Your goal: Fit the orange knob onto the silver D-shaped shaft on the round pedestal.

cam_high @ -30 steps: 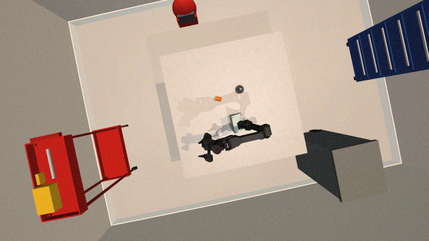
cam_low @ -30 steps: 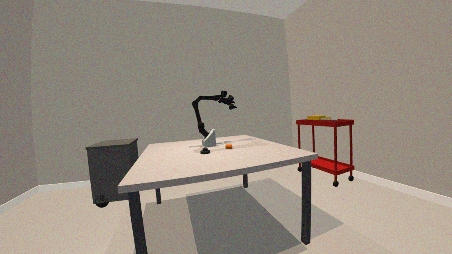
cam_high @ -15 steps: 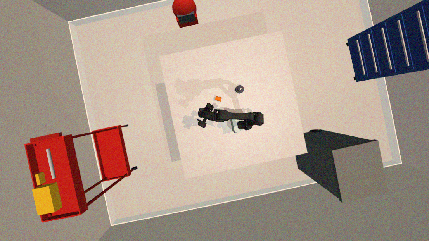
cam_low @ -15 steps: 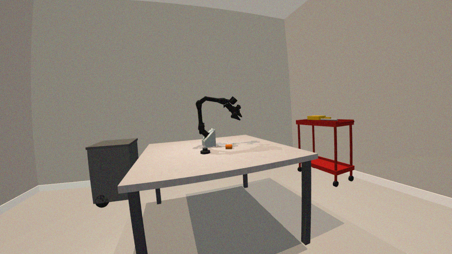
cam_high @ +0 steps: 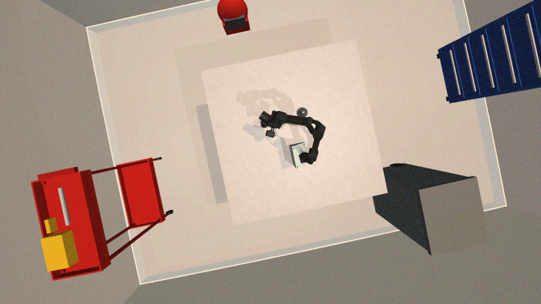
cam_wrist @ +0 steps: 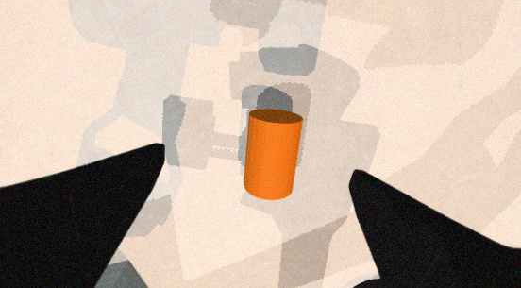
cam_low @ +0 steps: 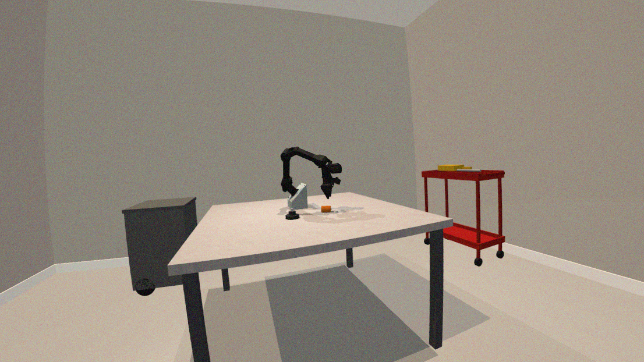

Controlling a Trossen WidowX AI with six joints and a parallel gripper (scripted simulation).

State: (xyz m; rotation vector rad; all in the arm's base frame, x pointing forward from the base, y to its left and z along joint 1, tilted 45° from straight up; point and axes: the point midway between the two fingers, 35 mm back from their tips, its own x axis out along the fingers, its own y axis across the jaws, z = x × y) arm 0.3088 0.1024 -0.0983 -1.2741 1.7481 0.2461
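The orange knob (cam_low: 325, 209) (cam_wrist: 273, 157) is a plain cylinder lying on its side on the table. The wrist view shows its long side and one dark end face, with no hole visible on it. In the top view the arm hides it. My gripper (cam_low: 327, 197) (cam_wrist: 260, 165) is open and empty, pointing down above the knob. In the wrist view the knob appears between the two black fingers, farther away than the fingertips. The dark round pedestal (cam_high: 299, 115) (cam_low: 292, 216) stands on the table, apart from the knob. Its shaft (cam_high: 303, 112) shows as a small bright spot; its flat side cannot be made out.
The pale arm base (cam_high: 296, 157) (cam_low: 298, 200) stands on the table (cam_high: 343, 69) (cam_low: 247, 239). The black arm arches from it, passing near the pedestal in the top view. A red cart (cam_high: 141, 193) (cam_low: 463, 175), dark cabinet (cam_high: 450, 212) (cam_low: 159, 239) and blue ladder (cam_high: 478, 61) stand off the table.
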